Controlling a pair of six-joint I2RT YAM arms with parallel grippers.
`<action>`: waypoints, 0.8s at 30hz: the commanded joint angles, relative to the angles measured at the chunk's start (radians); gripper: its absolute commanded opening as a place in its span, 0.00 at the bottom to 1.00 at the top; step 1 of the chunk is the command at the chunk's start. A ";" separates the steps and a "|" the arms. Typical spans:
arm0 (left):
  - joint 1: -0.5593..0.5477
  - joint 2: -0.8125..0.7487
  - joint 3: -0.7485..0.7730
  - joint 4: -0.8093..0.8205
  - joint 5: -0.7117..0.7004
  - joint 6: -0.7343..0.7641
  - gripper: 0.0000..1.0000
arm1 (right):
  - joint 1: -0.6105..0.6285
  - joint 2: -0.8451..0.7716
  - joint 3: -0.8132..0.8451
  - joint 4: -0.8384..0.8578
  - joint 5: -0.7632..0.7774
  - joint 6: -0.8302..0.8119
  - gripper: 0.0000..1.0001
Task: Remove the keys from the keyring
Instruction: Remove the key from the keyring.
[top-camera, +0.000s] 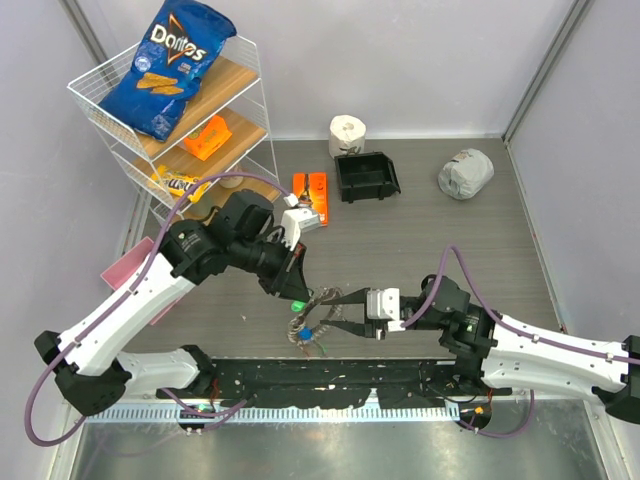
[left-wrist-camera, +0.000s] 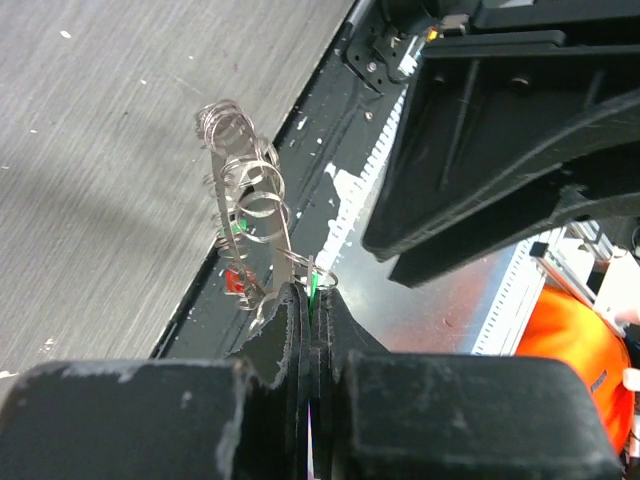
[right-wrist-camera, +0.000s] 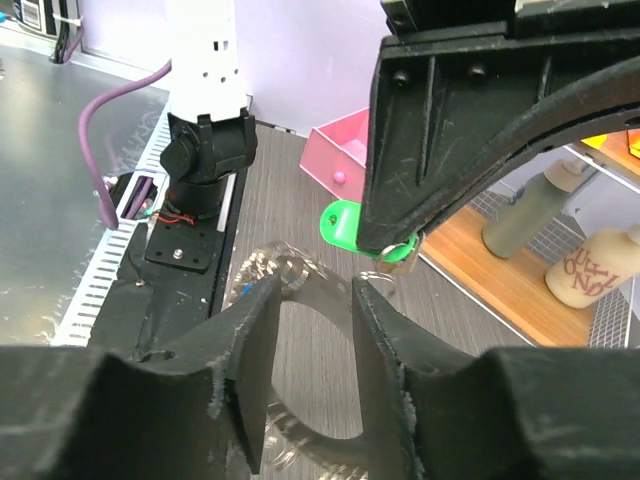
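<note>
Overhead, the left end effector points down near the front edge of the bench, shut tight on the green-headed key. The keyring hangs just beneath it with a blue-headed key among its dangling pieces. The left arm folds at the elbow and tips its wrist downward. The right arm lies low and stretched leftward, and the right end effector is level with the ring, jaws apart.

From the left wrist, the fingers press together on a sliver of green. The keyring's coiled fringe rises away from them, and a red-headed key sits among the loops.

From the right wrist, its fingers stand parted and grip nothing. The ring shows in the gap beyond them, and the green key head sits at the tip of the other end effector.

The step in hand looks like securing the ring so the pinched key can be worked off. I would close the right jaws on the ring's main wire rather than on the loose fringe, close beside the green key. The left grip should stay firm, and the pull should run along the wire, not across it, since a sideways tug would probably only swing the whole bunch.
</note>
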 joint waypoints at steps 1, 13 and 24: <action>0.014 -0.015 0.025 0.037 -0.024 0.021 0.00 | 0.009 -0.010 0.032 0.054 0.024 0.020 0.42; 0.014 -0.023 0.076 0.014 -0.070 0.030 0.00 | 0.009 0.042 0.088 0.035 0.162 0.237 0.38; 0.014 -0.043 0.065 0.036 -0.074 0.014 0.00 | 0.009 0.151 0.133 0.064 0.163 0.325 0.33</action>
